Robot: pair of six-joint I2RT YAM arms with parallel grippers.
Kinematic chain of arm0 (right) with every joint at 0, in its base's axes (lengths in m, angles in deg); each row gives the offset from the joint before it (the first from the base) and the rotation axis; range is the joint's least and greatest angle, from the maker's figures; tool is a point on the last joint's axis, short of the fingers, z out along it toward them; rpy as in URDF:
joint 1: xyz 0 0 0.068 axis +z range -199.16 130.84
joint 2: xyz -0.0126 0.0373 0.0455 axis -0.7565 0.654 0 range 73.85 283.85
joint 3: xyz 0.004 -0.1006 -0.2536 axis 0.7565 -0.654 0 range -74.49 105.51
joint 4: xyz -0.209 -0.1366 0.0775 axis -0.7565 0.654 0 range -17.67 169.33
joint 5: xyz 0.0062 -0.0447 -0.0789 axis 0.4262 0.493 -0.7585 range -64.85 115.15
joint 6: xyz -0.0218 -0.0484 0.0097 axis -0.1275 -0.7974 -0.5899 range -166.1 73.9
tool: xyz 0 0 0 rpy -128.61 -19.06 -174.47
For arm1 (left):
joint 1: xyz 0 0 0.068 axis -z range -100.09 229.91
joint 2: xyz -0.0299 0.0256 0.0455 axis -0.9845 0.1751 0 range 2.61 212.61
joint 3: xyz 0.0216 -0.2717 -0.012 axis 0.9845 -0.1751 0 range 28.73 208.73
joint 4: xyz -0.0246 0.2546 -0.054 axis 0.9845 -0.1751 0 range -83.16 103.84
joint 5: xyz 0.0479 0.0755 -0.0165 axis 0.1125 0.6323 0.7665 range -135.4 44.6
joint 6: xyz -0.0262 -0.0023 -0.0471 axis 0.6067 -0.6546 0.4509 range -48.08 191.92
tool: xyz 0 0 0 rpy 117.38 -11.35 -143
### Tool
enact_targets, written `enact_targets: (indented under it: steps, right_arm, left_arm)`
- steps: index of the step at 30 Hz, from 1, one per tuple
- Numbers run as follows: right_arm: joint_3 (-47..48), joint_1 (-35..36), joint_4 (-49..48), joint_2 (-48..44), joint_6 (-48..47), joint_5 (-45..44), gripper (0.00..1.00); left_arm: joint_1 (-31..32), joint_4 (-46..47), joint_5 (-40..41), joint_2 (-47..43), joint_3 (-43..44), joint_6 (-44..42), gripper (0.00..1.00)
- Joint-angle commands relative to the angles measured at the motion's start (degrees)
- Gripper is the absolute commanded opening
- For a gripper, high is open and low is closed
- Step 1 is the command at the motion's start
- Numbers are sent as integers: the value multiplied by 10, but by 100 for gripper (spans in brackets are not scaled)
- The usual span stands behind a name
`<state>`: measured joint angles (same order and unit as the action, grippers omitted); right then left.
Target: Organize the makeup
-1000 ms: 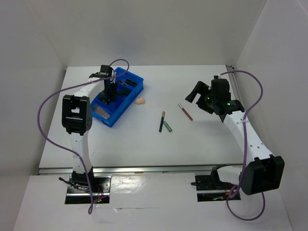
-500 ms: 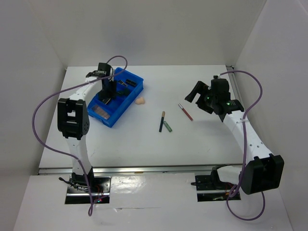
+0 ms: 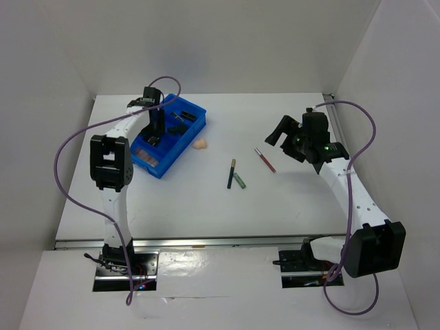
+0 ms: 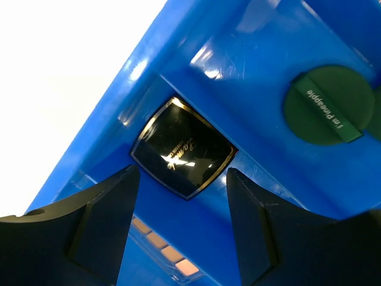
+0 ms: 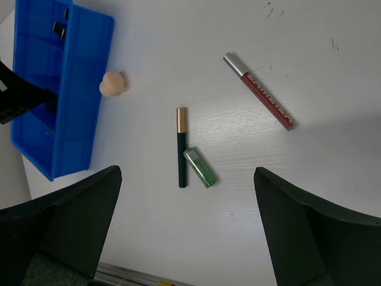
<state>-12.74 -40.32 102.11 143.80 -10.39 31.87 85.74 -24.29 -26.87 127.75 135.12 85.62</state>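
Note:
The blue tray sits at the back left. My left gripper hangs open and empty inside it, just above a black square compact. A dark green round compact and an eyeshadow palette lie in neighbouring compartments. Black lipstick tubes lie at the tray's far end. A beige sponge rests beside the tray. A dark pencil, a green tube and a red pencil lie mid-table. My right gripper is open and empty, high above the red pencil.
White walls close in the table at the back and both sides. The right wrist view shows the tray, the sponge, the dark pencil and the green tube on the white table.
My left arm has shifted slightly over the tray and the tray has turned a little. The right arm has not moved.

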Motion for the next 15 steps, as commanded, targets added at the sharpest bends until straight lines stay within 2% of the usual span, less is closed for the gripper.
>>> enact_targets:
  steps: [1, 6, 15]
  right_arm:
    - [0, -4, -19, -4, -4, -4, 100]
    - [0, -4, -24, 1, -4, 1, 100]
    - [-5, -4, -30, 1, -4, 7, 100]
  left_arm:
    - [0, 4, 3, 5, -7, 4, 74]
    - [0, 32, -25, -2, -48, -5, 74]
    - [-6, 2, -110, 50, -29, -17, 74]
